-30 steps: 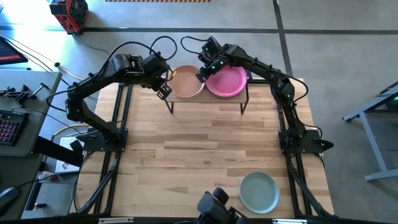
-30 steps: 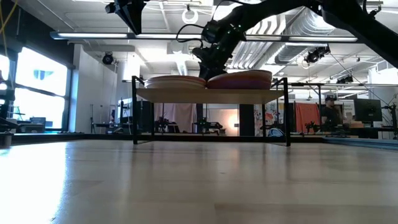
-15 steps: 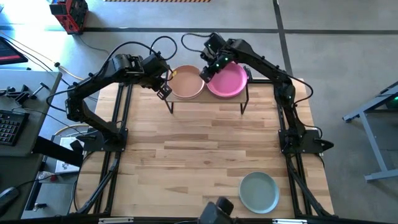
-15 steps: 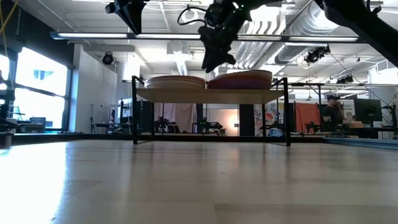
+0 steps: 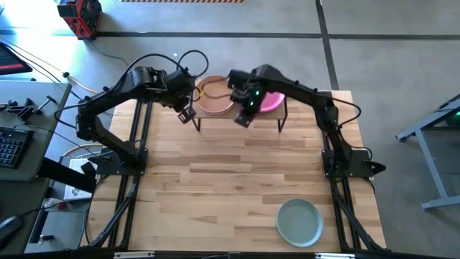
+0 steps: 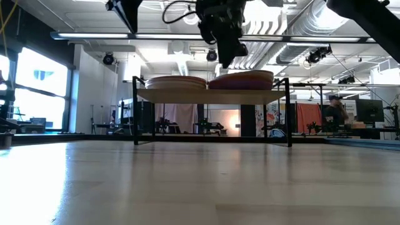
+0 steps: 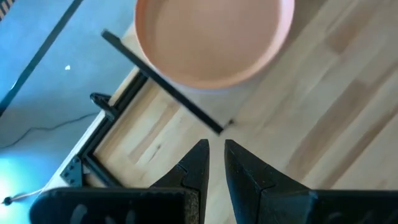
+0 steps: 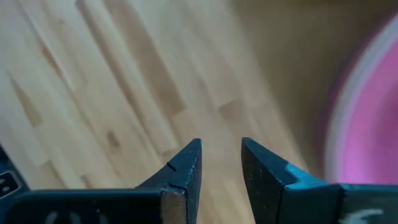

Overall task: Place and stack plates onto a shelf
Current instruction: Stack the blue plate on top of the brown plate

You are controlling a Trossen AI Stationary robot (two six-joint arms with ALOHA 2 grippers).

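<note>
Plates sit in two places on the wooden counter (image 5: pixel 237 173): stacked on the shelf (image 5: pixel 241 111) at the far edge, and one alone near the front.

Largest is the counter itself, a butcher-block top with both dark arms reaching over its far half. The shelf comes next — a light board on thin black legs, standing at the far edge between the two arms. In the low view its board carries two low stacks side by side, almost touching at the middle.

On the shelf's left half lies the tan-pink plate (image 5: pixel 213 97), topmost of its stack. On the right half lies the magenta plate (image 5: pixel 272 101), partly covered from above by the right arm. The pale teal plate (image 5: pixel 299 221) rests flat on the counter near the front right, well apart from the shelf.

The right tool (image 5: pixel 243 115) hangs above the shelf's front edge, near the gap between the two stacks; its fingers (image 8: pixel 180 168) stand a narrow way apart and hold nothing, with bare wood below them. The left tool (image 5: pixel 187 114) hovers just off the shelf's left end — its fingers (image 7: pixel 194 167) nearly closed, a slim gap showing, empty too.
</note>
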